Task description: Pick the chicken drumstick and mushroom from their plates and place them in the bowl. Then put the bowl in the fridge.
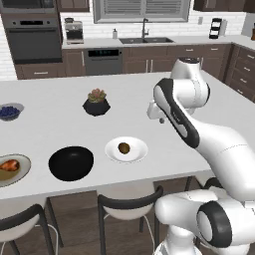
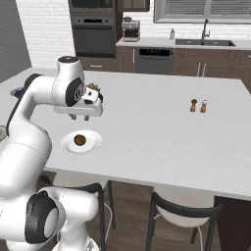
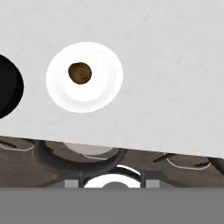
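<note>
While the gripper (image 2: 83, 116) hangs high over the counter (image 1: 199, 99) with nothing between its fingers — how wide the claw stands I cannot tell, since its tips are too small to read in the base views — the task looks barely begun. The mushroom (image 1: 124, 148) sits near the middle of the white plate (image 1: 139, 152), and the chicken drumstick (image 1: 9, 165) lies on the beige plate (image 1: 22, 172) at the counter's near left edge. Between the two plates stands the black bowl (image 1: 71, 163), just beside the white one and apparently empty. In the hand view the mushroom (image 3: 80, 73) and its plate (image 3: 105, 83) lie up and to the left of the hand's line, so the arm seems not yet lined up over either piece. By my reading, both picks, both drops into the bowl and the trip to the fridge are all left to do — nothing is finished yet
</note>
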